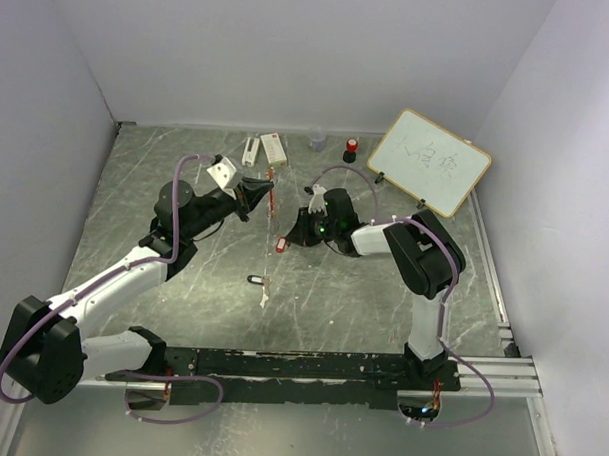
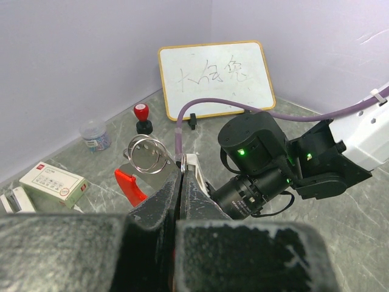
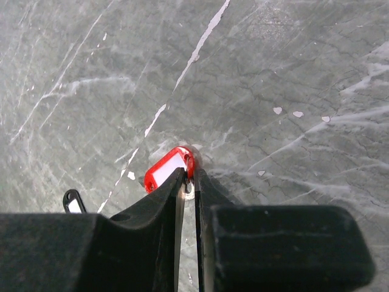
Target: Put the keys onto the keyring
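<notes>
My left gripper point(image 1: 258, 196) is shut on the keyring point(image 1: 272, 195) and holds it above the table. In the left wrist view its silver loops point(image 2: 146, 153) and red plastic piece point(image 2: 129, 185) stick out past the left gripper point(image 2: 182, 173). Down at the table, my right gripper point(image 1: 292, 236) has its jaws nearly together around the small metal ring of the red key point(image 3: 167, 170); the right gripper point(image 3: 190, 179) touches it, and the key still lies flat. The red key point(image 1: 281, 244) sits just below the keyring. The black key point(image 1: 254, 279) lies apart, nearer the arms, and the black key point(image 3: 73, 201) shows at the right wrist view's left edge.
A whiteboard point(image 1: 430, 162) leans at the back right. Along the back wall stand a red-topped black cylinder point(image 1: 350, 148), a small clear cup point(image 1: 317, 139) and a white box point(image 1: 273, 149). A white scrap point(image 1: 265, 298) lies near the black key. My right wrist point(image 2: 261, 164) is close to the left gripper.
</notes>
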`<state>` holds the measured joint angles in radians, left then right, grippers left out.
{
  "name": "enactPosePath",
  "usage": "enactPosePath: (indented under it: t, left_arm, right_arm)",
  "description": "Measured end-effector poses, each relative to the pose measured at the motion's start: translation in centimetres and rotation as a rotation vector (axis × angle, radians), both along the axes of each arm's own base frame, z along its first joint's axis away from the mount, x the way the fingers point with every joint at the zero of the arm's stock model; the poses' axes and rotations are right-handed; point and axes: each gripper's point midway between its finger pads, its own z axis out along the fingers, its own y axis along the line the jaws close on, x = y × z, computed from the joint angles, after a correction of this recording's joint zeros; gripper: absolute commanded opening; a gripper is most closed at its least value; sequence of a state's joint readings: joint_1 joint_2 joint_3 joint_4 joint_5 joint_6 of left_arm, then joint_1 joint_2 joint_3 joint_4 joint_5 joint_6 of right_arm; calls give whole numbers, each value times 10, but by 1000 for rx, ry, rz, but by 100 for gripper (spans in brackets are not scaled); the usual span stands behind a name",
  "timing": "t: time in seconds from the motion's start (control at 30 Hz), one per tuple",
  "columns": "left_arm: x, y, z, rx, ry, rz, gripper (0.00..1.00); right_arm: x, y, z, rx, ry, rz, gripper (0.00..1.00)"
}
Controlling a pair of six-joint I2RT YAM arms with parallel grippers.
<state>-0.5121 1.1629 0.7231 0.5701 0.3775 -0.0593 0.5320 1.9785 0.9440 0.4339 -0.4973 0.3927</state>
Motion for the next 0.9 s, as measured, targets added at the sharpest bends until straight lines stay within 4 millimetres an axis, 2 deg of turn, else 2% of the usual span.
enactPosePath:
  t: [0.13, 0.27, 0.4, 0.7, 0.83, 0.9]
  left_arm:
    - [0, 0, 0, 0, 1, 0, 7]
    - [0, 0, -1, 1, 2, 1, 7]
    - [0, 1, -1, 1, 3, 4, 7]
    - [4, 2, 0, 0, 1, 12, 7]
    - [5, 1, -3, 3, 7, 13, 7]
    - [6, 1, -3, 3, 7, 13, 7]
  right_arm:
    - [1, -1, 0, 0, -8, -5, 0]
    - [1, -5, -1, -4, -36, -18, 0]
    - [-12, -21, 8, -42, -103, -33, 0]
    - [-9, -28, 106, -30, -399, 29, 0]
    - [-15, -34, 141, -33, -503, 49, 0]
    - [-18, -38, 152, -46, -545, 59, 0]
